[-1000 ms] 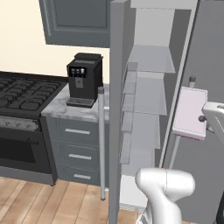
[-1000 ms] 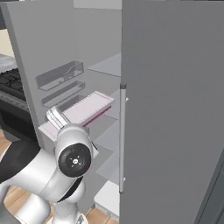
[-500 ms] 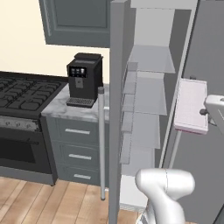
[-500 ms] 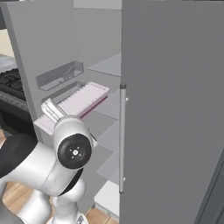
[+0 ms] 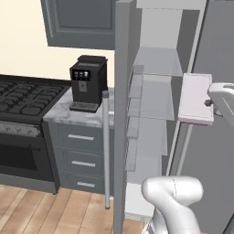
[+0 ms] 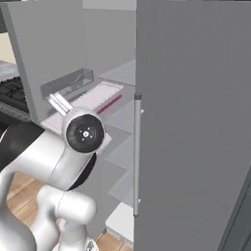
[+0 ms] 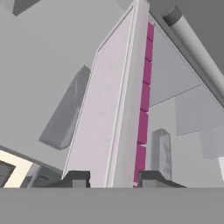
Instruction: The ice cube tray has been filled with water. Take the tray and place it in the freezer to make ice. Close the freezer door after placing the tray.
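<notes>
The ice cube tray [image 5: 196, 98] is a pale pink slab with a darker pink rim, held nearly flat in the air at the freezer's [image 5: 155, 91] open mouth, level with its middle shelves. My gripper [image 5: 209, 103] is shut on the tray's near end, coming in from the right. In the hand view the tray [image 7: 114, 109] runs up and away from between my gripper's [image 7: 113, 179] dark fingertips [image 7: 76, 178]. The right base view shows the tray [image 6: 100, 97] over the pale shelves, behind my arm's round joint. The freezer door [image 5: 122, 114] stands wide open, edge-on, with pale bins on its inner face.
The matching right door [image 6: 196, 122] is closed, its silver bar handle [image 6: 137, 157] close beside my arm. A black coffee machine [image 5: 87, 82] stands on the marble counter left of the open door, above grey drawers [image 5: 82, 155]. A gas stove [image 5: 23, 98] lies further left.
The tray has risen and moved further toward the freezer shelves, still in my gripper. The arm's elbow joint has risen with it. The freezer door has not moved.
</notes>
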Robot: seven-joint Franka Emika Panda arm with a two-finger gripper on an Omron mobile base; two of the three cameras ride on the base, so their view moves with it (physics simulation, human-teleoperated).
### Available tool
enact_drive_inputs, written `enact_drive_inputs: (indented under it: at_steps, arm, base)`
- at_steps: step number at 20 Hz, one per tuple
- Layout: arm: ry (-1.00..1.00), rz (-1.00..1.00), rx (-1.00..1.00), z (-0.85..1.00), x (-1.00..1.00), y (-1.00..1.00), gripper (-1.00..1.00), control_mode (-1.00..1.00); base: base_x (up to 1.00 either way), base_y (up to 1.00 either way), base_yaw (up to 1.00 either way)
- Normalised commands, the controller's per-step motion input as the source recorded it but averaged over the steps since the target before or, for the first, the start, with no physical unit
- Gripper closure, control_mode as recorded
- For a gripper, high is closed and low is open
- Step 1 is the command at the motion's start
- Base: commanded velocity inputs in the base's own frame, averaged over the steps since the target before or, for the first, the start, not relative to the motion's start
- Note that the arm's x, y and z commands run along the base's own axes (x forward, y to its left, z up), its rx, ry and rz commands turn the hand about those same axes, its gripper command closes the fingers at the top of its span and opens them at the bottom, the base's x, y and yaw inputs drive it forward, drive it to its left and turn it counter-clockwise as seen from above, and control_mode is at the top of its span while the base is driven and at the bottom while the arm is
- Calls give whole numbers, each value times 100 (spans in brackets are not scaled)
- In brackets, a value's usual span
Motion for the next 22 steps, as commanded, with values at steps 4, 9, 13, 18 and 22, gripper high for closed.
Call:
enact_drive_inputs:
  at_steps: [4,9,13,18,22]
  arm:
    - [9,0,-3,1,85,2,100,-100]
    - [-1,0,-5,17,29,0,100,-100]
    - [0,-1,-9,26,12,0,100,-100]
    - [7,0,-9,25,25,0,100,-100]
    - [2,0,-6,14,27,-5,100,-100]
  base:
    - [0,0,0]
    - [0,0,0]
    - [0,0,0]
    - [0,0,0]
    - [0,0,0]
